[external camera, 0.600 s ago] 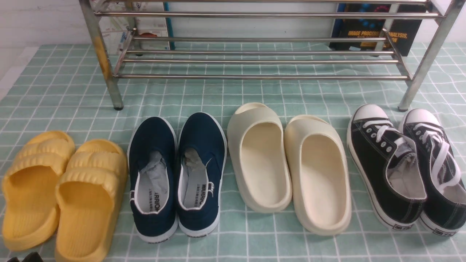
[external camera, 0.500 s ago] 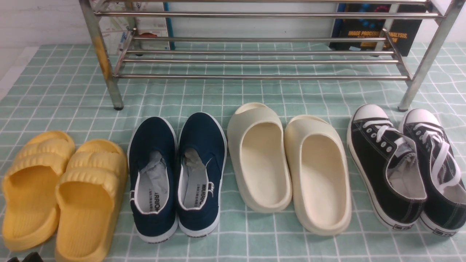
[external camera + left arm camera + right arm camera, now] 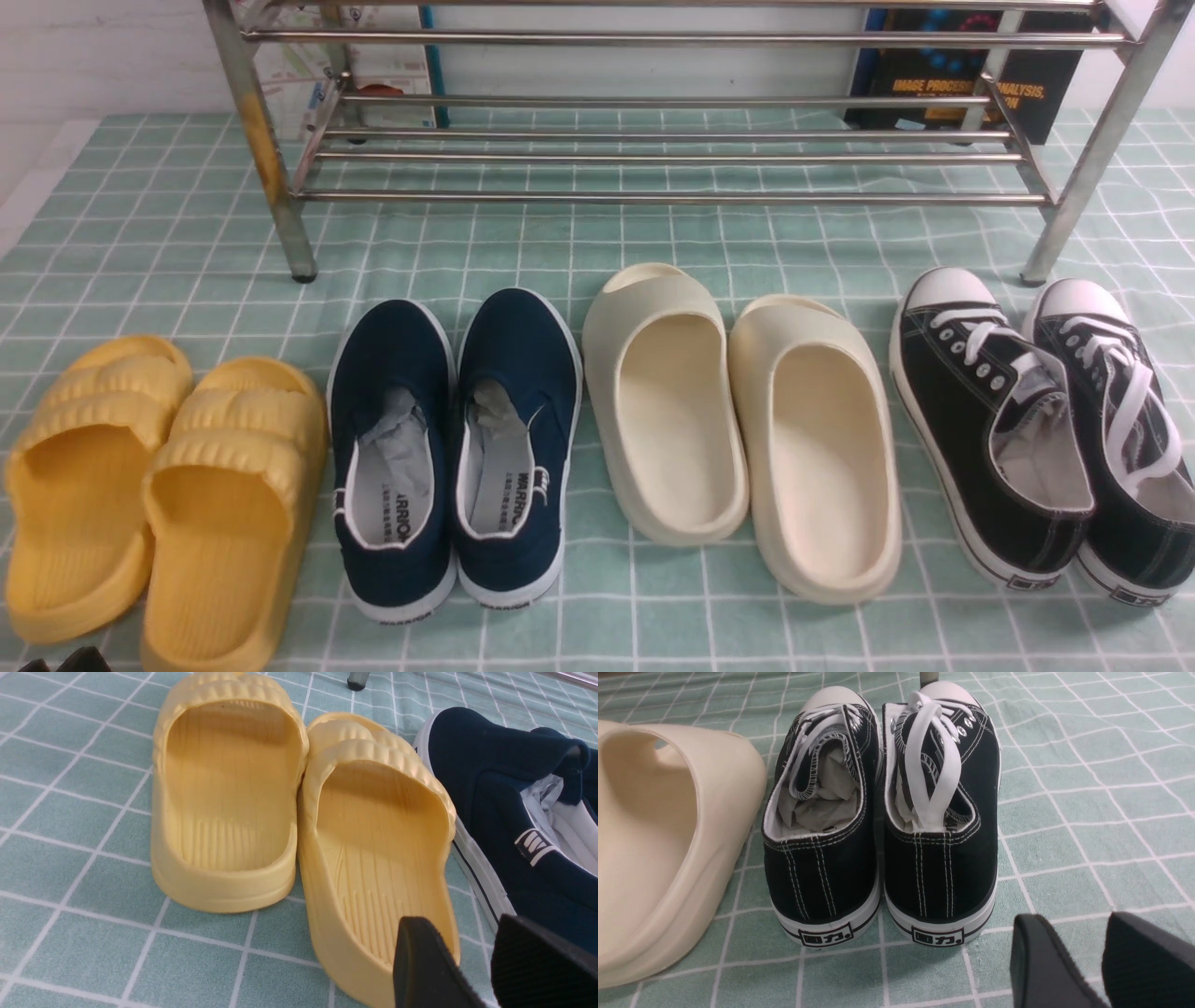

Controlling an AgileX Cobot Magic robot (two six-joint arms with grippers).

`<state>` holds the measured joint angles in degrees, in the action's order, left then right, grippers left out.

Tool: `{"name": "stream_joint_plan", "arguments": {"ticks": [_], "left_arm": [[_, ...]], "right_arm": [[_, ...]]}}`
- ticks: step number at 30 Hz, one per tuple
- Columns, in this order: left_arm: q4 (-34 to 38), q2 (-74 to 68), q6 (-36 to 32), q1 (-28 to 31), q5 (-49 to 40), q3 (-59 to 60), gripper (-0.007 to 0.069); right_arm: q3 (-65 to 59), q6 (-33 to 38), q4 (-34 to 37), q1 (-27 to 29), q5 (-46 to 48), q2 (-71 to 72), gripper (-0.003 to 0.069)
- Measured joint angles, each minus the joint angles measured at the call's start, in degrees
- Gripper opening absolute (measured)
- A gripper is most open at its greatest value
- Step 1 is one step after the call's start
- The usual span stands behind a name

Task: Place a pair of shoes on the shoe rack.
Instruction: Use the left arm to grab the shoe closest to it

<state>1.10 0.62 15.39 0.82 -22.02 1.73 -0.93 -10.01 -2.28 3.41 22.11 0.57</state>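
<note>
Pair of shoes (image 3: 457, 467): on the checked cloth (image 3: 140, 205) in front of the shoe rack (image 3: 653, 196), toes toward it, long axes roughly square to its bars.
Neighbours: yellow slides (image 3: 159, 495) toward the rack's rust-stained leg; cream slides (image 3: 738, 429), then black sneakers (image 3: 1036, 429), toward its other leg.
Left gripper (image 3: 462, 933): parted, empty, at the heel of the yellow slide just beside the pair.
Right gripper (image 3: 1073, 926): parted, empty, behind the sneakers' heels, well apart from the pair.

navy slip-ons (image 3: 509, 373), yellow slides (image 3: 233, 485), cream slides (image 3: 672, 420), black white-laced sneakers (image 3: 962, 392) — all on mint, white-gridded cloth (image 3: 140, 233).
</note>
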Motion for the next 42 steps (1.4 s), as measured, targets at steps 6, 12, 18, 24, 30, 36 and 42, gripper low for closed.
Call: {"name": "stream_joint_plan", "arguments": {"ticks": [6, 12, 18, 24, 30, 36, 42], "left_arm": [[-1.10, 0.00, 0.08, 0.00, 0.12, 0.00, 0.0239], [2.80, 0.00, 5.08, 0.00, 3.53, 0.00, 0.0239], [21.32, 0.00, 18.51, 0.00, 11.03, 0.00, 0.0239], [37.93, 0.00, 27.13, 0.00, 15.11, 0.00, 0.0239], [40.97, 0.00, 28.07, 0.00, 15.22, 0.00, 0.0239], [41.09, 0.00, 27.55, 0.00, 13.04, -1.30, 0.0239], [35.45, 0.00, 15.43, 0.00, 1.31, -15.23, 0.0223]], "right_arm": [[0.00, 0.00, 0.00, 0.00, 0.00, 0.00, 0.0239], [0.00, 0.00, 0.00, 0.00, 0.00, 0.00, 0.0239], [0.00, 0.00, 0.00, 0.00, 0.00, 0.00, 0.0239], [0.00, 0.00, 0.00, 0.00, 0.00, 0.00, 0.0239], [0.00, 0.00, 0.00, 0.00, 0.00, 0.00, 0.0239], [0.00, 0.00, 0.00, 0.00, 0.00, 0.00, 0.0239], [0.00, 0.00, 0.00, 0.00, 0.00, 0.00, 0.0239]]}}
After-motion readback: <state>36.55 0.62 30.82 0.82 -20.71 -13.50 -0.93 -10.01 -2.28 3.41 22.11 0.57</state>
